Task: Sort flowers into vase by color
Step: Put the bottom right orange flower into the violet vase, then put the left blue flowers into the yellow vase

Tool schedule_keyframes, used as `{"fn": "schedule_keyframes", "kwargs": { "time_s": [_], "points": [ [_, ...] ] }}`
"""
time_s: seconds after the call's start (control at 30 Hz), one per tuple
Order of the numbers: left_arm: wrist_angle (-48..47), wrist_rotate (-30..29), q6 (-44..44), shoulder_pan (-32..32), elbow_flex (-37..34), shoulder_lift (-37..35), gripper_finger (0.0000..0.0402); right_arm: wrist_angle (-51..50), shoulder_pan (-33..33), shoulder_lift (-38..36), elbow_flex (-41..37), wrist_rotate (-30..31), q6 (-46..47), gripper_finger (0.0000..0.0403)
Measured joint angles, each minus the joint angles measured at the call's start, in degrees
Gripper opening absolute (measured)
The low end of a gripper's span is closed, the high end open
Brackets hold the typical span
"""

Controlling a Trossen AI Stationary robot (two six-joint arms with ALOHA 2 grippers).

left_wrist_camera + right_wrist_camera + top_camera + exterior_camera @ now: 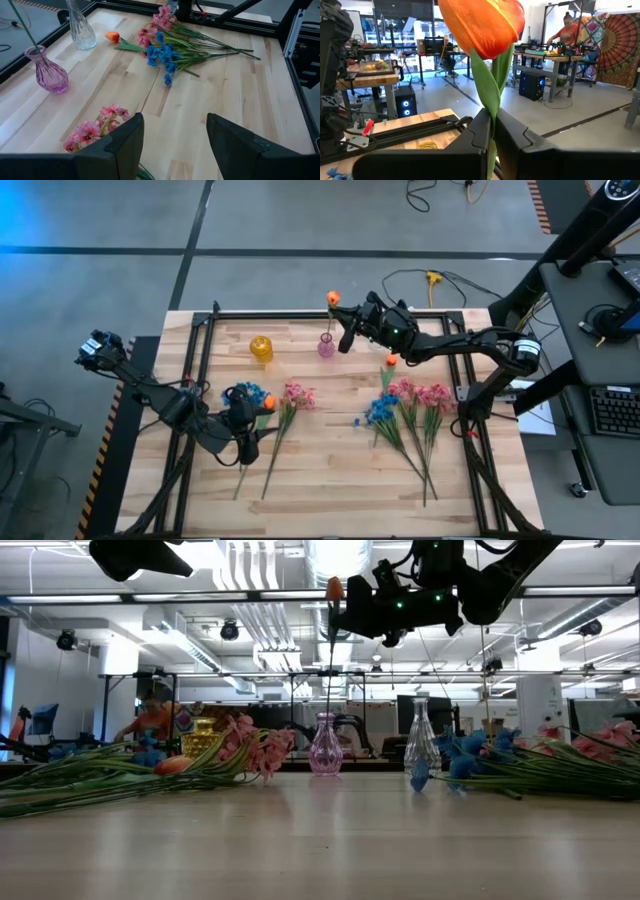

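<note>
One orange tulip (pixel 485 25) pinched in my right gripper (pixel 348 332) — fingers clamped on its stem, held upright above the pink vase (pixel 326 346), stem reaching down into it. Left gripper (pixel 245 442) jaws spread, holding nothing, well above the flowers at table left — other flowers (pixel 405 405) lie table right.

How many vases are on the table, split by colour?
Yellow vase: 1
Pink vase: 1
Clear vase: 1
Total: 3
</note>
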Motion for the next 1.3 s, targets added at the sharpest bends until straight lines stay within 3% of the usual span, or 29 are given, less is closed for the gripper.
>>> {"fn": "schedule_keyframes", "kwargs": {
  "time_s": [0.13, 0.73, 1.3],
  "points": [
    [0.0, 0.0, 0.0, 0.0, 0.0, 0.0, 0.0199, -1.3, 0.0, 0.0, 0.0, 0.0, 0.4, 0.0034],
    [0.0, 0.0, 0.0, 0.0, 0.0, 0.0, 0.0199, -8.7, 0.0, -1.1, 0.0, 1.4, 2.3, 0.0196],
    [-0.5, -2.0, -0.5, 0.0, 0.0, 0.0, 0.0199, -31.7, 0.0, -13.7, 0.0, 3.0, 5.6, 0.0247]
  ]
}}
